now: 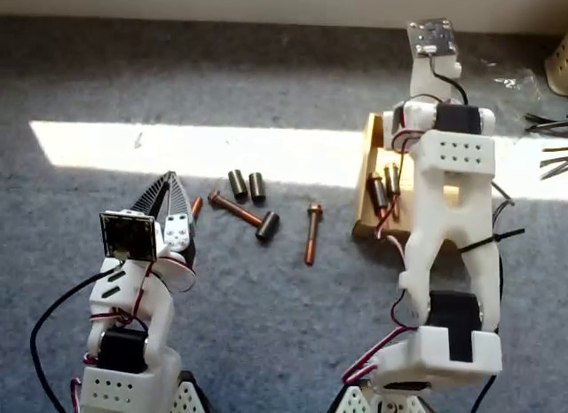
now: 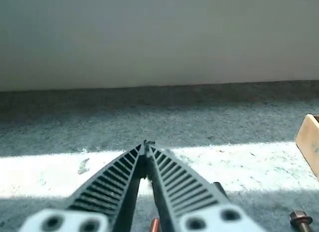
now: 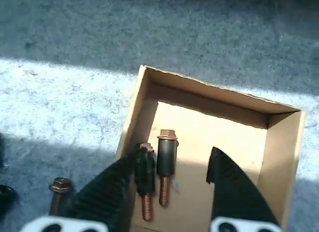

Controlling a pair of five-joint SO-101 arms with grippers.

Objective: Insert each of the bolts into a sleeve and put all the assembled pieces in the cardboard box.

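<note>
Grippers first. On the left gripper: fingers pressed together tip to tip, nothing visibly clamped. Copper bolt lying just beside it on the table; can't tell if touching. On the right gripper: jaws wide apart, empty, hanging over the cardboard box. Inside the box: two assembled pieces, side by side near one wall.

Outward on the table: long bolt with a separate sleeve lying crosswise at its tip, not mated. Near it, two loose sleeves side by side. One more bare bolt between those and the box.

Progress call: two of five boxed, so under halfway. Left to do: pair the three remaining bolts with the three loose sleeves, box those too.
</note>
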